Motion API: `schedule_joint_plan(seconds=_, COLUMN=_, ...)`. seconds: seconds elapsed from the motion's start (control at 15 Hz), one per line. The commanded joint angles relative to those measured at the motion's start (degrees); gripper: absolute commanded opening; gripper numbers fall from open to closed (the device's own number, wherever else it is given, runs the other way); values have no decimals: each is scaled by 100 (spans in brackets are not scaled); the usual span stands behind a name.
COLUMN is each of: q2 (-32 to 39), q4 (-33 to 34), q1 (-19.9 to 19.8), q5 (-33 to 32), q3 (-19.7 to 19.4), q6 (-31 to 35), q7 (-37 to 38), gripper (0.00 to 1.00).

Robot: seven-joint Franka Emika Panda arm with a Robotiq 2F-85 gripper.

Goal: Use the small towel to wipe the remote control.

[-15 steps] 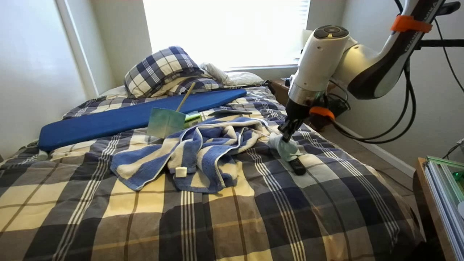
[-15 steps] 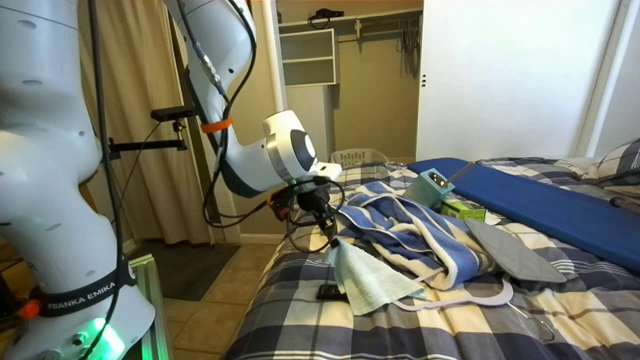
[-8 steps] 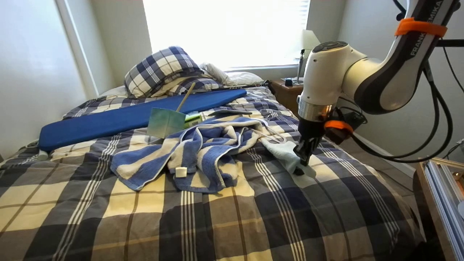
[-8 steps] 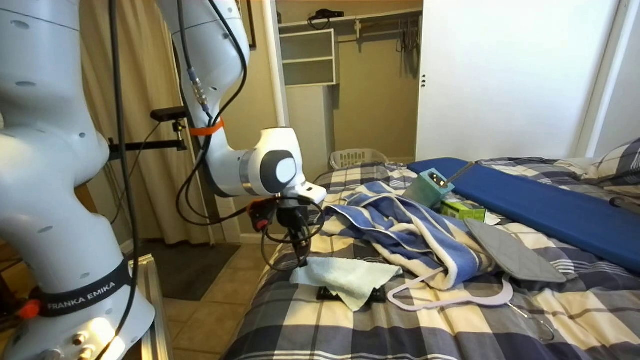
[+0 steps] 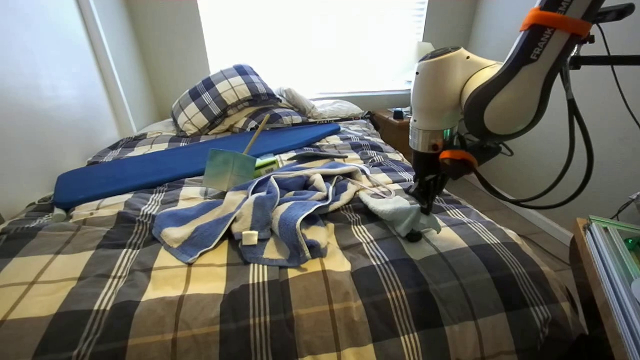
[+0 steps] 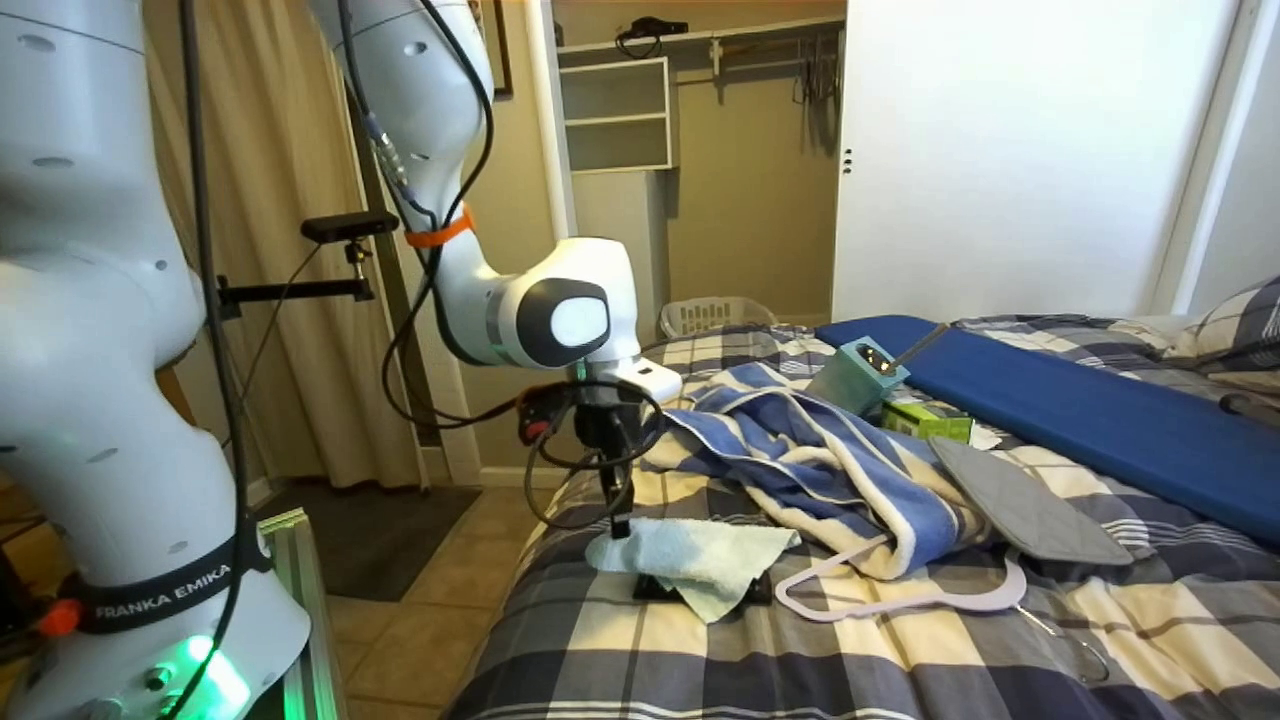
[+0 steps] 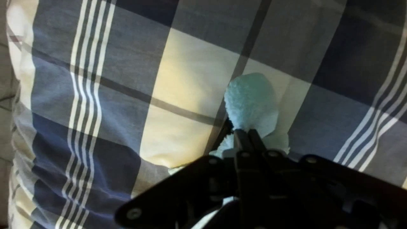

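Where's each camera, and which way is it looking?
Exterior view: at the foot of the bed, facing the window; some of the arm and the gripper show.
Exterior view: beside the bed, facing the closet; base, arm and gripper show.
Wrist view: on the wrist, facing down onto the plaid cover; gripper at the bottom.
Both exterior views share the small towel draped over the remote control.

A home bedrm is indicated: a plaid comforter (image 5: 210,310) is spread under the fingers (image 6: 621,520); plaid pillows (image 5: 225,97), a window (image 5: 315,45) & a wooden nightstand (image 5: 394,132) are seen beyond them. In an exterior view, a closet (image 6: 750,220) w/ hangers (image 6: 820,75) & a laundry basket (image 6: 717,318) are also shown past the fingers.
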Motion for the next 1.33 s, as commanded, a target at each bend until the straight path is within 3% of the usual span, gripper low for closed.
schedule_joint_plan(seconds=0.0, q2=-171, q4=147, q1=909, q5=320, q3=-941, q6=-375, q7=-105, gripper=0)
schedule_joint_plan(seconds=0.07, q2=-133, q4=200, q1=1061, q5=285, q3=-1113, q6=-454, q7=-67, gripper=0)
schedule_joint_plan(seconds=0.13, q2=-121, q4=227, q1=1146, q5=363, q3=-1206, q6=-567, q7=-136, gripper=27)
schedule_joint_plan(seconds=0.27, q2=-162, q4=234, q1=1292, q5=398, q3=-1354, q6=-761, q7=-186, gripper=33)
schedule_joint_plan(seconds=0.47, q2=-509, q4=100, q1=1516, q5=42, q3=-1590, q6=-750, q7=-14, gripper=55)
schedule_joint_plan(seconds=0.67, q2=-958, q4=-17, q1=1595, q5=-396, q3=-1779, q6=-377, q7=149, gripper=75)
schedule_joint_plan(seconds=0.8, q2=-967, q4=94, q1=1447, q5=-676, q3=-1821, q6=-6, q7=159, gripper=88)
schedule_joint_plan(seconds=0.87, q2=-875, q4=140, q1=1318, q5=-451, q3=-1779, q6=268, q7=-11, gripper=95)
schedule_joint_plan(seconds=1.0, q2=-585, q4=216, q1=1192, q5=49, q3=-1740, q6=738, q7=-226, gripper=100)
schedule_joint_plan(seconds=1.27, q2=-8, q4=250, q1=1128, q5=1339, q3=-1564, q6=1258, q7=-971, gripper=100)
